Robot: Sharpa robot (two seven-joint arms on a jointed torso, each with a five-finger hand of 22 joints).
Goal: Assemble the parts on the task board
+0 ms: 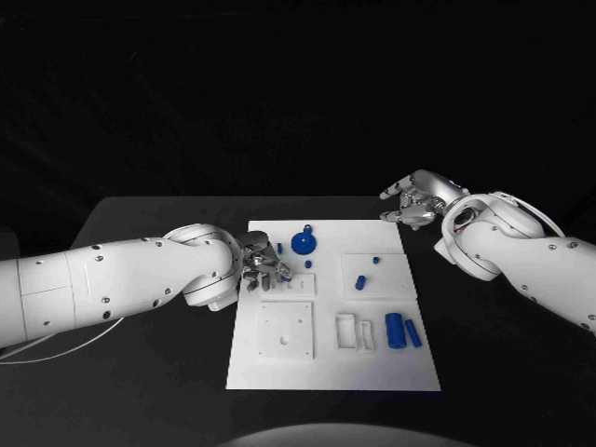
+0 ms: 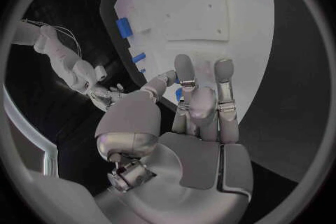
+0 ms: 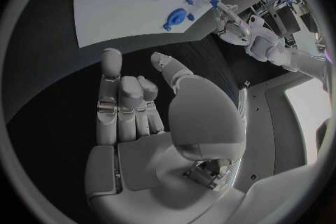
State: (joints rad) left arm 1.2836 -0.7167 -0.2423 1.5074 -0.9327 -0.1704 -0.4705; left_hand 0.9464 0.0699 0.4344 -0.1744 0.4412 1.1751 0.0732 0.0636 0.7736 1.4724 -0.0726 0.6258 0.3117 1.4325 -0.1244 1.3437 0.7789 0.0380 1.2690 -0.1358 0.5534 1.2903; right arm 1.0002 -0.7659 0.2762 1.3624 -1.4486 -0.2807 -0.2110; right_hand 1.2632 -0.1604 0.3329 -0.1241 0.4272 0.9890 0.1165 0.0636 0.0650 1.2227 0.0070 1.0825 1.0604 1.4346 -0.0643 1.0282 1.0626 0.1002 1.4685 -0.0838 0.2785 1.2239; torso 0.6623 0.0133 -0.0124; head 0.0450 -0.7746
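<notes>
Both differ: the left robot hand (image 1: pixel 262 261) pinches a blue part (image 2: pixel 179 93) over the task board (image 1: pixel 379 372), while the right robot hand (image 1: pixel 416 201) curls emptily.

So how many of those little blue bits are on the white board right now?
7 that I can make out: a round part near the far edge, two small parts beside the left hand, two mid-board, a pair of cylinders near the right edge. The hand may hide more.
</notes>
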